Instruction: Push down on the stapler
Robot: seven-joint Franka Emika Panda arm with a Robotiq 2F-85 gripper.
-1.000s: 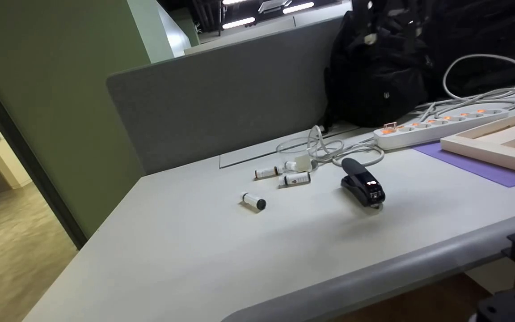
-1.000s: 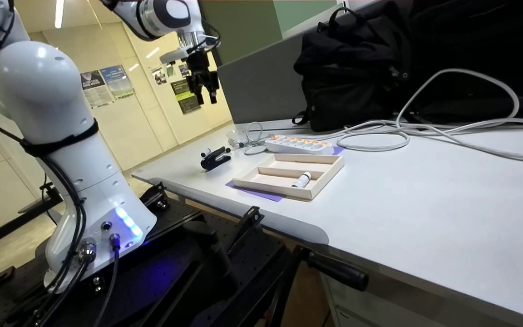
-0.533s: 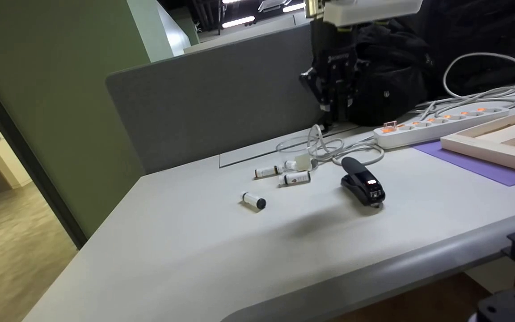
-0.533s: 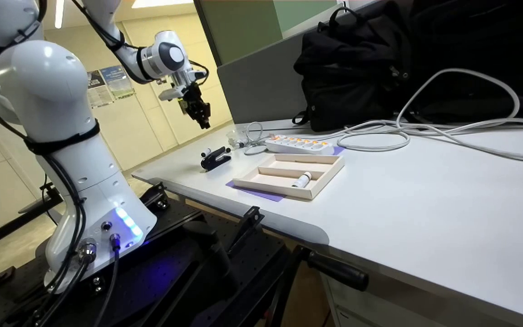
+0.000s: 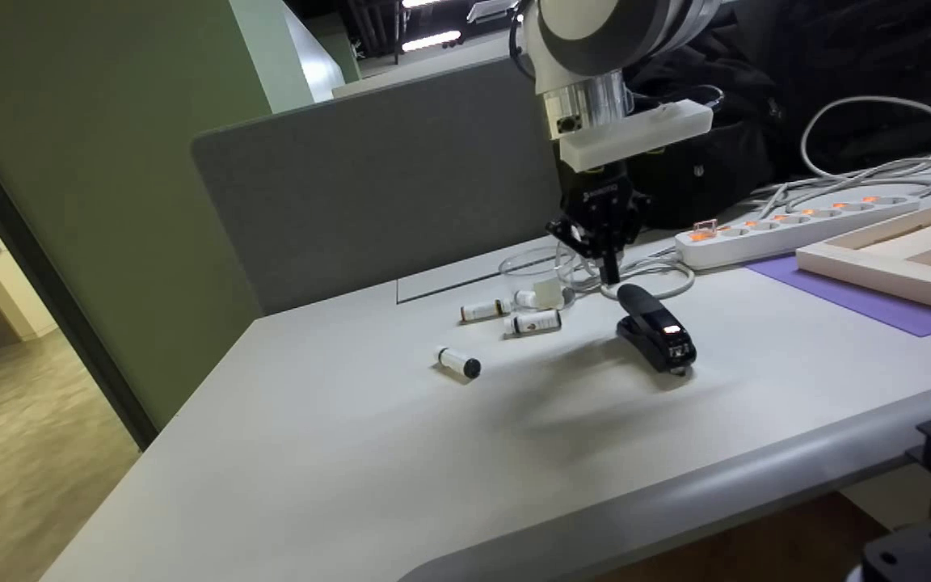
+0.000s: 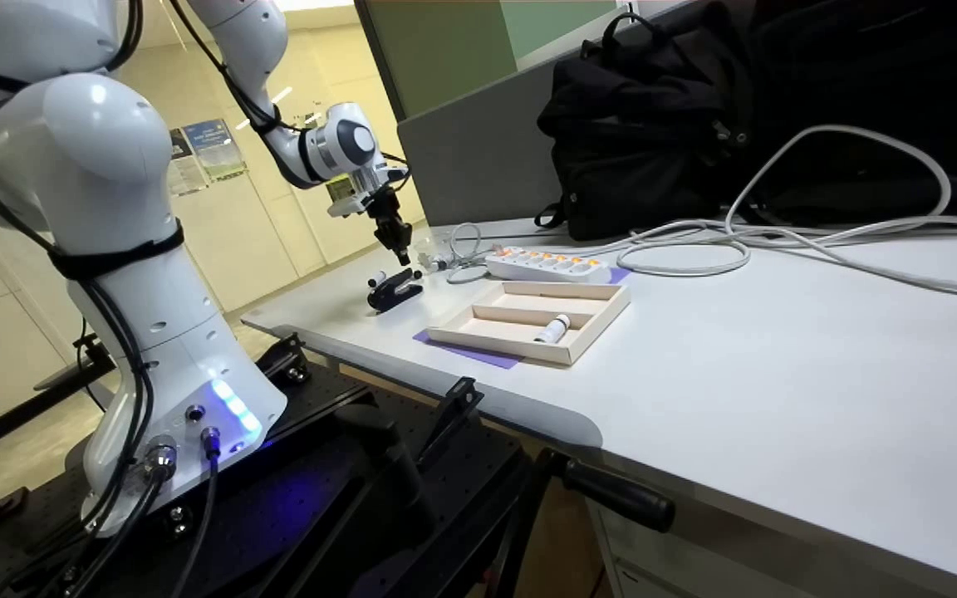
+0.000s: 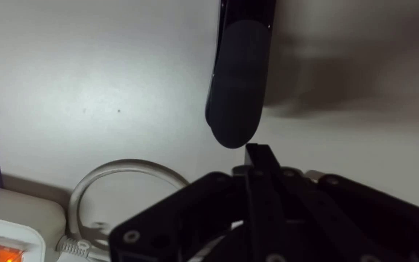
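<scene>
The black stapler (image 5: 653,330) rests on the white table, its top arm raised at an angle above its base. Both exterior views show it, with the stapler (image 6: 395,291) to the left of the wooden tray. My gripper (image 5: 610,277) points down just above the raised end, its fingers closed together with nothing between them. Seen from the wrist, the rounded end of the stapler (image 7: 240,83) lies just ahead of the gripper (image 7: 257,146), slightly to one side of the tips. Whether the fingertips touch it, I cannot tell; in an exterior view the gripper (image 6: 404,261) appears slightly above it.
Several small white bottles, among them a bottle (image 5: 457,363), lie near the stapler beside a clear cup (image 5: 526,263). A white power strip (image 5: 797,230) with looped cable (image 7: 129,166), a wooden tray (image 6: 462,334) on a purple sheet (image 6: 478,355) and a backpack (image 6: 653,141) are close by.
The arm has come down from high above the table to just over the stapler's raised end. The gripper's fingers have gone from apart to together. The stapler has stayed in place.
</scene>
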